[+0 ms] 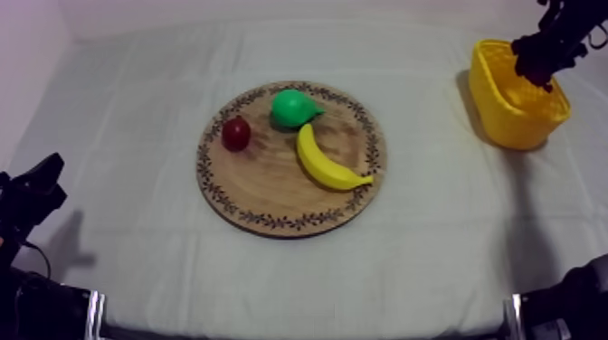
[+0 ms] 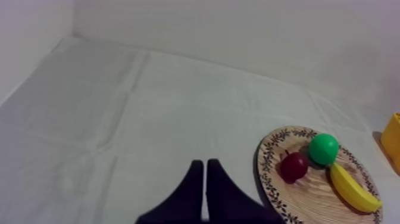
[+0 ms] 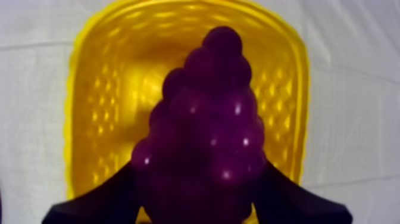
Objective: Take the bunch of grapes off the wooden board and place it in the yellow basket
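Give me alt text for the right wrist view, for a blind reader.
The right end effector, shut on a dark purple toy bunch of grapes, holds it directly above the open yellow plastic basket, which sits on a grey-white cloth.

Operator: Is there any word, label or number to read?
Observer: None you can read. The rim of the wooden board [image 1: 267, 190] bears only a leafy pattern, and the yellow basket [image 1: 525, 131] wall shows only a moulded lattice.

Purple grapes [image 3: 205, 131] (yellow basket [image 3: 95, 119])
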